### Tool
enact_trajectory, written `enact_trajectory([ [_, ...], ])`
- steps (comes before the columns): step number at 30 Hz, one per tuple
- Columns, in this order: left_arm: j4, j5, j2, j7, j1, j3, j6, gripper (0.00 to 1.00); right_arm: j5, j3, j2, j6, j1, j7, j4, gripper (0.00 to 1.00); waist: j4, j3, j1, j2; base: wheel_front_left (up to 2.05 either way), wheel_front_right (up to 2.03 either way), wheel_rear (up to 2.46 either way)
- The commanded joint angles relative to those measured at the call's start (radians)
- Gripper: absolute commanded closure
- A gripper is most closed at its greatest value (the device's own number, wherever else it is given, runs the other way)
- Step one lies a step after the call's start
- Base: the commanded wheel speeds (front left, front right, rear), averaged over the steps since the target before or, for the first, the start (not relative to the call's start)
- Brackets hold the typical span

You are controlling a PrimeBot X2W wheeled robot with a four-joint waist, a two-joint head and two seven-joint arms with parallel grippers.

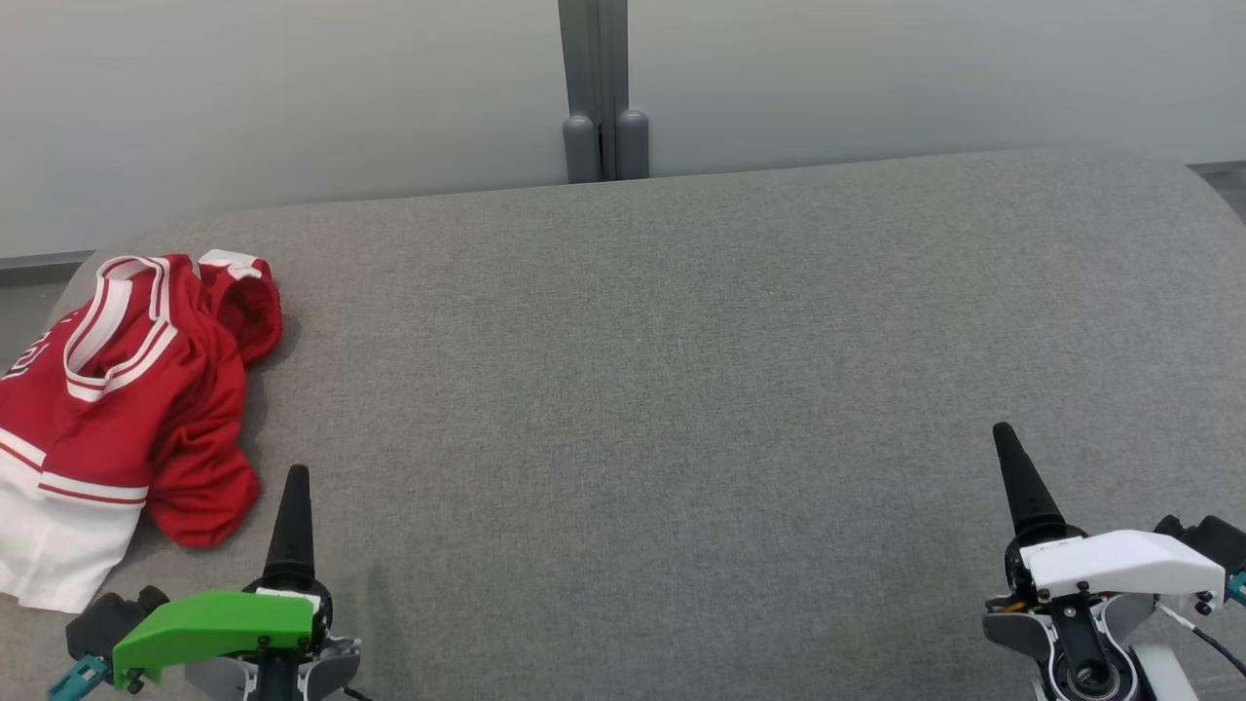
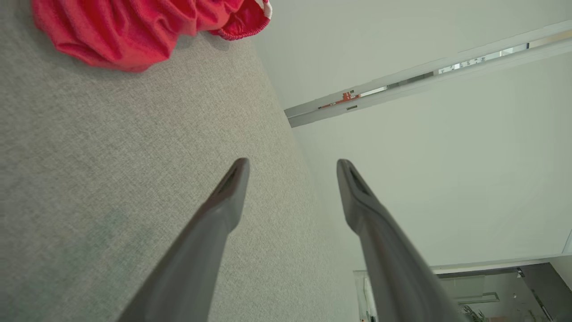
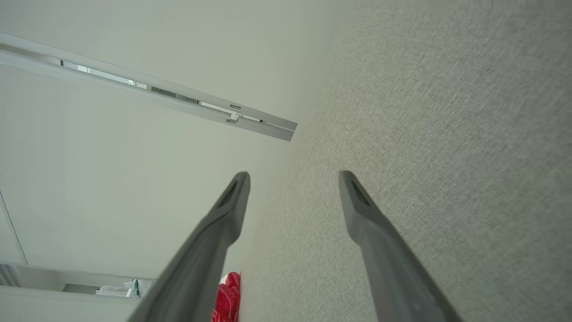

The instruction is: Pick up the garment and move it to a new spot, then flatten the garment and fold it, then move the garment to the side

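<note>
A crumpled red garment (image 1: 136, 409) with white trim and a white lower part lies at the left end of the grey padded surface (image 1: 642, 389). Its red folds (image 2: 134, 27) fill the top left of the left wrist view, and a small red edge (image 3: 228, 295) peeks out at the bottom of the right wrist view. My left gripper (image 1: 295, 482) hovers just right of the garment's lower edge, open and holding nothing (image 2: 292, 167). Far to the right, my right gripper (image 1: 1005, 438) is also open and empty (image 3: 292, 179).
A pale wall rises behind the surface, split by a grey vertical post (image 1: 604, 88). The surface's back edge curves down at both ends. Bare grey fabric stretches between the two grippers.
</note>
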Motion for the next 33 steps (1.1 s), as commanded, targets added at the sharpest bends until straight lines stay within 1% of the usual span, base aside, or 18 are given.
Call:
enact_trajectory([
  [1,-0.018,0.05,0.006,-0.011,-0.034,-0.009,0.006,0.0,-0.057,0.001,-0.006,0.004,-0.028,-0.011,-0.02,0.0,0.0,0.0,0.0,0.0,0.0,0.0,0.0],
  [6,-0.024,0.166,0.007,-0.031,-0.038,-0.023,0.023,0.0,-0.191,0.013,-0.007,0.004,-0.032,-0.031,-0.025,0.0,0.003,0.001,0.0,0.0,0.0,0.0,0.0],
  [14,-0.036,0.313,0.008,-0.059,-0.038,-0.044,0.042,0.0,-0.382,0.022,-0.008,0.004,-0.035,-0.059,-0.031,0.0,0.007,0.001,0.0,0.0,0.0,0.0,0.0],
  [24,-0.034,0.47,0.009,-0.091,-0.042,-0.067,0.056,0.0,-0.514,0.034,-0.009,0.005,-0.036,-0.091,-0.035,0.0,0.01,0.002,0.0,0.0,0.0,0.0,0.0],
  [33,-0.017,0.613,0.01,-0.117,-0.048,-0.089,0.07,0.0,-0.657,0.045,-0.01,0.005,-0.046,-0.117,-0.011,0.0,0.012,0.002,0.0,0.0,0.0,0.0,0.0],
])
